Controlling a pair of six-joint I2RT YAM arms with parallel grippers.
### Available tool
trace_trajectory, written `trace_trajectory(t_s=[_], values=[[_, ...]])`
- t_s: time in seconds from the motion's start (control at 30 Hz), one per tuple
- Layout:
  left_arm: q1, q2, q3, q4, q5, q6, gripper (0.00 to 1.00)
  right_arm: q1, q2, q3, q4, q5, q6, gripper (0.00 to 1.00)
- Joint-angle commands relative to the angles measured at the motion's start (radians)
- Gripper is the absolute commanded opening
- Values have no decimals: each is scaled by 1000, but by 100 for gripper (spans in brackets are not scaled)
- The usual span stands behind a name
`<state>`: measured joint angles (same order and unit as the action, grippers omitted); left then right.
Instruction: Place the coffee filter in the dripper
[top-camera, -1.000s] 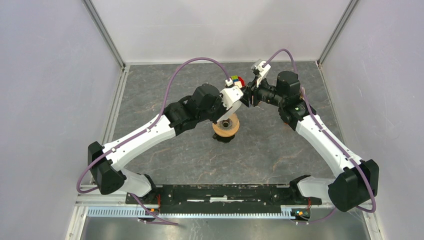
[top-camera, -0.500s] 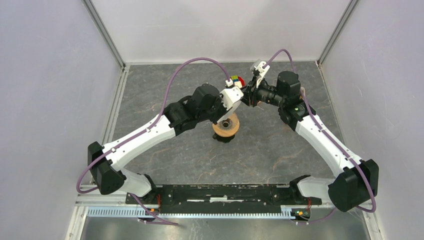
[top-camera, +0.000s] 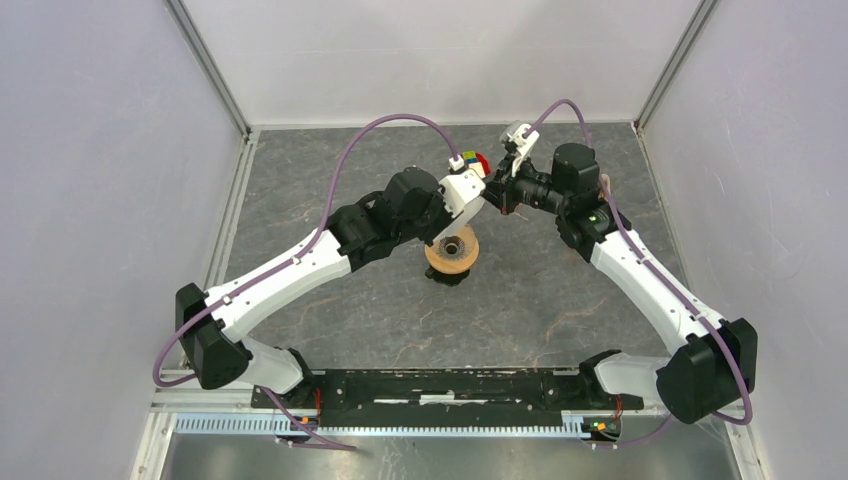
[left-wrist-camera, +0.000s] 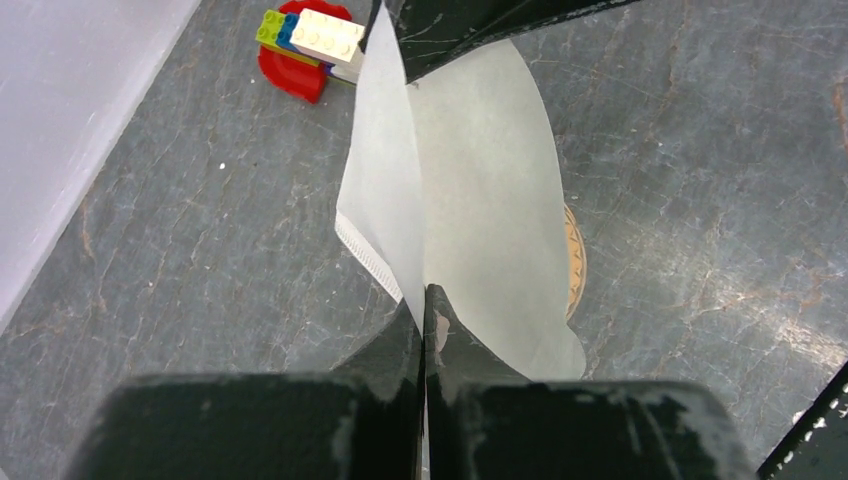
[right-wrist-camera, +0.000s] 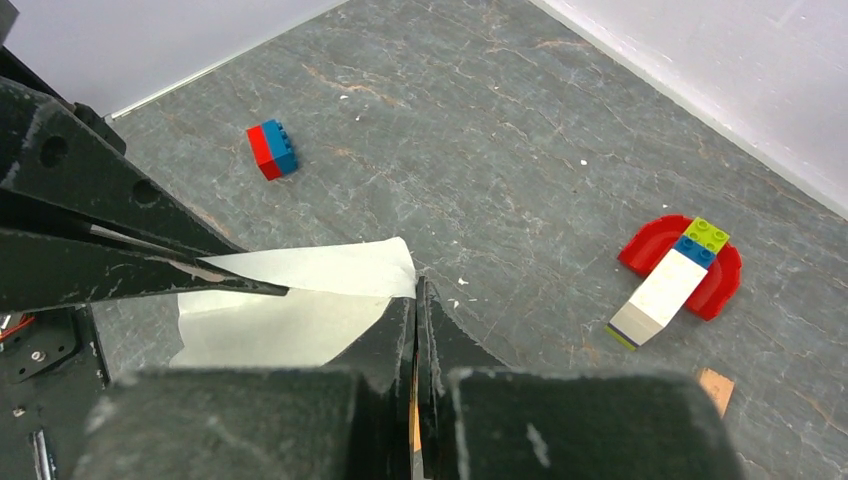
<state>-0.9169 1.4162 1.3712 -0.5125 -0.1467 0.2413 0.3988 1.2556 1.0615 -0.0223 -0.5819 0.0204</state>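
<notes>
The coffee filter (left-wrist-camera: 480, 190), a thin white paper fan, hangs in the air between both grippers. My left gripper (left-wrist-camera: 424, 295) is shut on its near point. My right gripper (right-wrist-camera: 416, 285) is shut too, its tips pinched on the corner of the filter's (right-wrist-camera: 300, 300) far edge. In the left wrist view, the right gripper's black fingers (left-wrist-camera: 460, 25) cross the top of the paper. The dripper (top-camera: 452, 252) stands on the table just below and near the grippers. Its tan ring (left-wrist-camera: 573, 255) peeks out from behind the paper.
A red arch with white, blue and green bricks (right-wrist-camera: 680, 265) lies on the table beyond the grippers, also visible as the stack of blocks (top-camera: 470, 160). A red-and-blue brick (right-wrist-camera: 272, 150) lies further off. A small tan scrap (right-wrist-camera: 715, 385) sits near the right gripper. White walls enclose the table.
My right gripper has shut from partly open onto the filter's edge. The left arm and the dripper have stayed put.
</notes>
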Motion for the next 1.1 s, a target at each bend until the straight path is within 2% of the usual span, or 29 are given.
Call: trace_trajectory(t_s=[0.0, 0.13, 0.27, 0.43, 0.5, 0.57, 0.6, 0.7, 0.9, 1.07], values=[[-1, -16, 36, 51, -41, 36, 2, 2, -26, -12, -2, 41, -39, 0], [-2, 0, 41, 68, -45, 25, 3, 3, -37, -26, 7, 66, -22, 0], [-2, 35, 60, 70, -40, -10, 24, 3, -41, -27, 14, 85, 39, 0], [-2, 75, 92, 58, 9, -29, 32, 3, -41, -22, 14, 83, 71, 0], [-2, 83, 102, 58, 9, -28, 27, 2, -41, -28, 14, 78, 69, 0], [-2, 86, 107, 61, 10, -25, 7, 3, -45, -36, 14, 77, 54, 0], [-2, 83, 105, 64, 10, -23, 2, 3, -47, -40, 12, 74, 43, 0], [-2, 68, 104, 57, 22, 6, 2, 2, -56, -49, 9, 57, 9, 2], [0, 8, 60, 28, 123, 49, 2, 1, -75, -42, -5, 15, -67, 20], [0, -16, 40, 12, 142, 58, 2, 2, -88, -41, -20, -3, -115, 35]])
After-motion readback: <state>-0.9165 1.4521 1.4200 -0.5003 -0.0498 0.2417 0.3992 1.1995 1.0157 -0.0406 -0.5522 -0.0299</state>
